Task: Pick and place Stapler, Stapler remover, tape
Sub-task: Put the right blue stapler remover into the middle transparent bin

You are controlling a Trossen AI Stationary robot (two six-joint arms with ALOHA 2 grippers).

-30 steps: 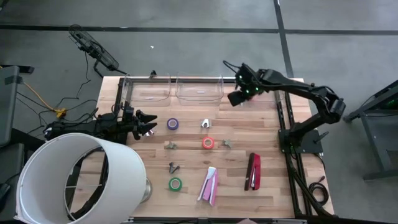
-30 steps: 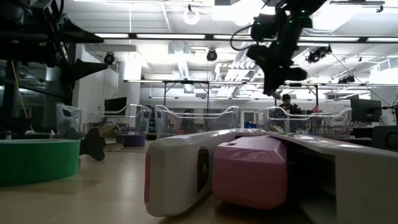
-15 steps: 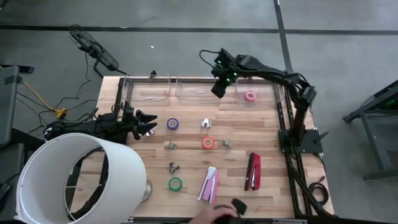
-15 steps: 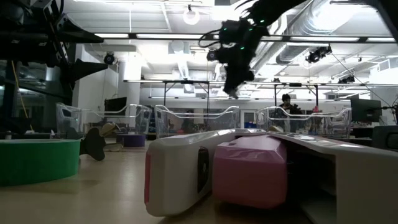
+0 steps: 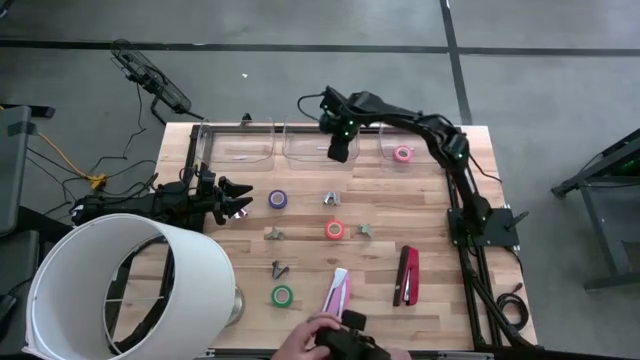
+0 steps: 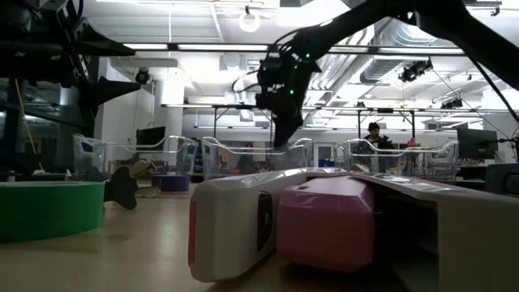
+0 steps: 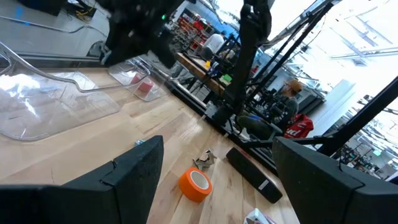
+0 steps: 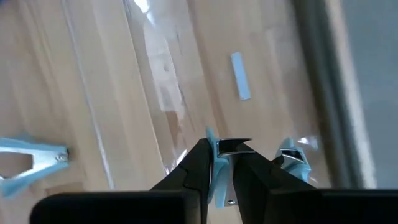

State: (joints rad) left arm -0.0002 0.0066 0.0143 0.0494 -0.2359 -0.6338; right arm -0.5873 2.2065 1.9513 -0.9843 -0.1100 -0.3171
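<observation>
Staple remover (image 5: pixel 328 199) lies just in front of our right gripper (image 5: pixel 337 152) seen from above, its fingers narrowed on another over the middle clear bin (image 5: pixel 320 142); our left gripper (image 5: pixel 238 203) waits wide beside purple tape (image 5: pixel 278 199). From the right wrist, closed fingers (image 8: pixel 214 163) hang above the bin wall, a second pale blue remover (image 8: pixel 31 156) off to one side.

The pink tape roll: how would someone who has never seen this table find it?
Along the wooden table's far edge stand three clear plastic bins. The small pink ring-shaped tape roll lies in the rightmost clear bin, the only roll inside a bin; the purple, orange and green rolls lie on bare wood.
</observation>
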